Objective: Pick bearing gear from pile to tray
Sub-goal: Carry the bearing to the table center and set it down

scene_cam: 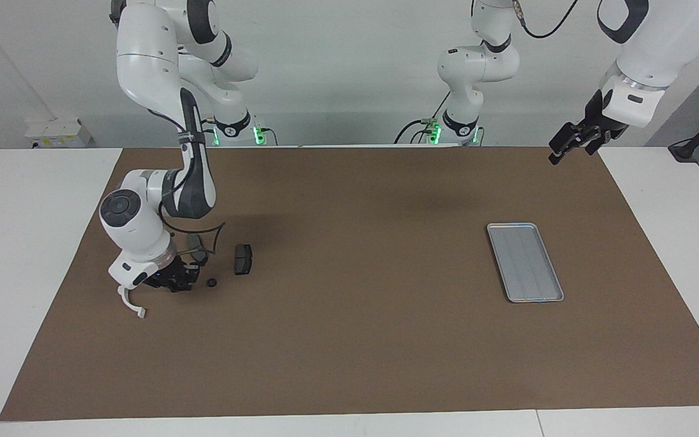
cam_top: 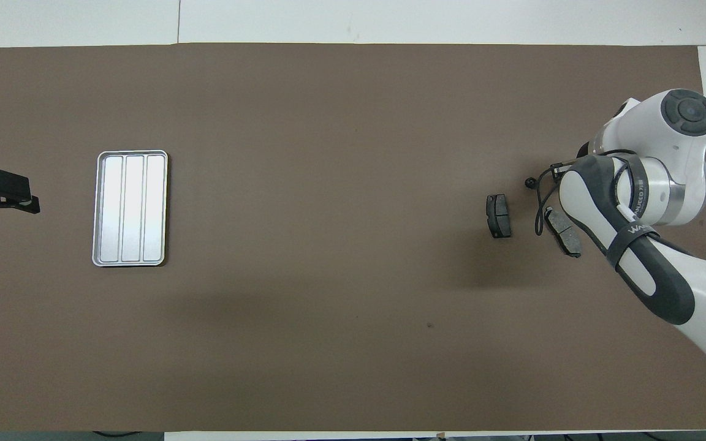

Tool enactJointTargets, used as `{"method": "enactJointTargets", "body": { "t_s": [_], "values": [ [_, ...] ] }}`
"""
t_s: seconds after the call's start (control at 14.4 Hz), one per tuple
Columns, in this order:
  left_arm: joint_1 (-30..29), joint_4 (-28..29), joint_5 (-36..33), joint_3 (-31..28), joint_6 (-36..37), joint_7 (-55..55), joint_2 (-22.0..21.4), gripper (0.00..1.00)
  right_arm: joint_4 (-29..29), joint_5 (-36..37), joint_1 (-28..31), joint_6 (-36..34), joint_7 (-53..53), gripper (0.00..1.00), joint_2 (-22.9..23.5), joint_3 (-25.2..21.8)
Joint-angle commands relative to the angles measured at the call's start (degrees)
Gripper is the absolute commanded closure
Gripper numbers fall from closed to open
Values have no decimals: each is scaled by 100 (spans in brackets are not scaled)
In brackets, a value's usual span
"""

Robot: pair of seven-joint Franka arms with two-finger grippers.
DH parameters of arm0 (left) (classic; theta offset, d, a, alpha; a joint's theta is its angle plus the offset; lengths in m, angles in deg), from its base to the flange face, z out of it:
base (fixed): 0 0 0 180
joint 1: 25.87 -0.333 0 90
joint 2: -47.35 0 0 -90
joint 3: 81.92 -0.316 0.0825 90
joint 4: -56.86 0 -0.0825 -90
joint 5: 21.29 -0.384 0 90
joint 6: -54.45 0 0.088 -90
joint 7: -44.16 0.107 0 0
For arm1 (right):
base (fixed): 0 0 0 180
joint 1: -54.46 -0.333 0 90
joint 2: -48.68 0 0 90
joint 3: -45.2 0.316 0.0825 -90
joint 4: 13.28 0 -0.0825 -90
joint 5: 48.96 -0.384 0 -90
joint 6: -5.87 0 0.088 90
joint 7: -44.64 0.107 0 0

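Right gripper [scene_cam: 178, 283] sits low in the pile [scene_cam: 204, 267] at the right arm's end of the brown mat [scene_cam: 349, 340]; can't tell if its claw is spread or pinching, and the bearing gear can't be singled out among the small black pieces. Left gripper [scene_cam: 568, 145] waits raised with its claw spread, over the mat edge near the empty tray [scene_cam: 524, 261]. Readable writing: partial "WAN" on the right arm's strap [cam_top: 632, 229].

Wide brown mat [scene_cam: 361, 340] is lying open between tray [scene_cam: 525, 261] and pile [scene_cam: 216, 267]; right arm [scene_cam: 161, 200] is crowding the pile.
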Motion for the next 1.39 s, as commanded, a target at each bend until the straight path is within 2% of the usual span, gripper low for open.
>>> {"method": "enactJointTargets", "body": {
  "t_s": [0.0,0.28,0.49,0.62,0.76,1.11,1.32],
  "values": [
    [-11,192,-6,4,-40,18,-180,0,-161,-84,2,-316,-115,100,-78,30],
    [-11,192,-6,4,-40,27,-180,0,-1040,-93,10,-1802,271,100,-394,311],
    [-11,192,-6,4,-40,18,-180,0,-1164,-163,10,-2094,578,99,-824,644],
    [-11,192,-6,4,-40,27,-180,0,-1357,-303,2,-2401,1540,98,-974,1004],
    [-11,192,-6,4,-40,27,-180,0,-1471,-208,-24,-2455,2658,98,-1053,1575],
    [-11,192,-6,4,-40,27,-180,0,-1437,100,-1209,-2551,3794,97,-1194,1657],
    [-11,192,-6,4,-40,27,-180,0,-1279,100,-1667,-2482,4445,99,-1168,1665]
  ]
}}
